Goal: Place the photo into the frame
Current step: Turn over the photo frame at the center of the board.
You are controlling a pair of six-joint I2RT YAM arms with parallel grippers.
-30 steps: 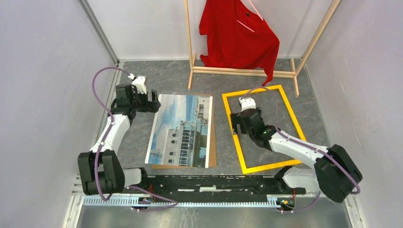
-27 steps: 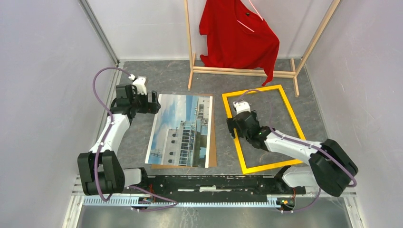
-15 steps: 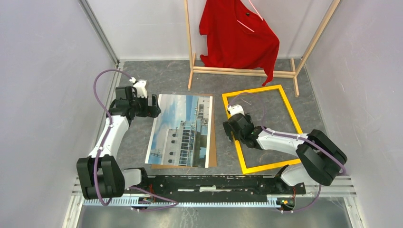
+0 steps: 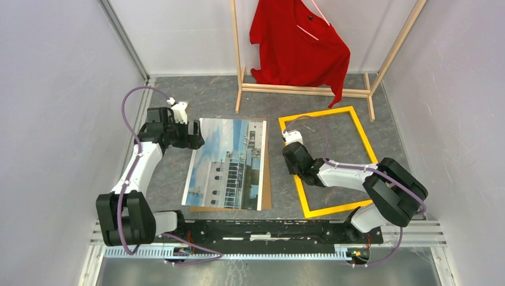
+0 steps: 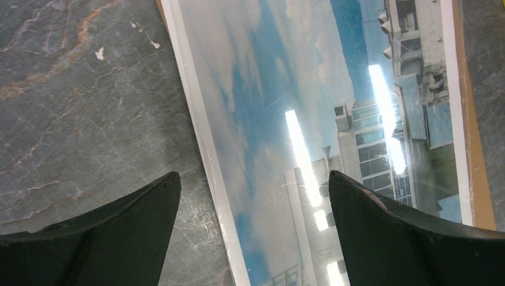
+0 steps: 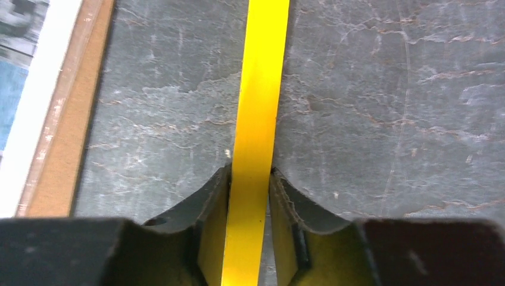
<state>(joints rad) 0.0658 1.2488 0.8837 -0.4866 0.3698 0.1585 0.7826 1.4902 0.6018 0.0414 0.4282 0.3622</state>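
Observation:
The photo (image 4: 229, 164), a print of a white building under blue sky, lies face up on the grey floor left of centre. My left gripper (image 4: 193, 134) hovers open over its upper left edge; in the left wrist view the two fingertips stand wide apart (image 5: 253, 179), one over the floor and one over the photo (image 5: 309, 89). To the right lies the yellow frame (image 4: 366, 149). My right gripper (image 4: 290, 156) sits on its left bar. In the right wrist view both fingers press the sides of the yellow frame bar (image 6: 259, 89), the gripper (image 6: 250, 173) shut on it.
A brown backing board (image 4: 266, 179) lies under the photo, its strip showing on the right side (image 6: 71, 119). At the back stands a wooden clothes rack (image 4: 304, 90) with a red shirt (image 4: 298, 44). Grey walls close in on both sides.
My right gripper lowered onto the frame's left bar and closed on it. My left gripper edged slightly toward the photo and stayed open.

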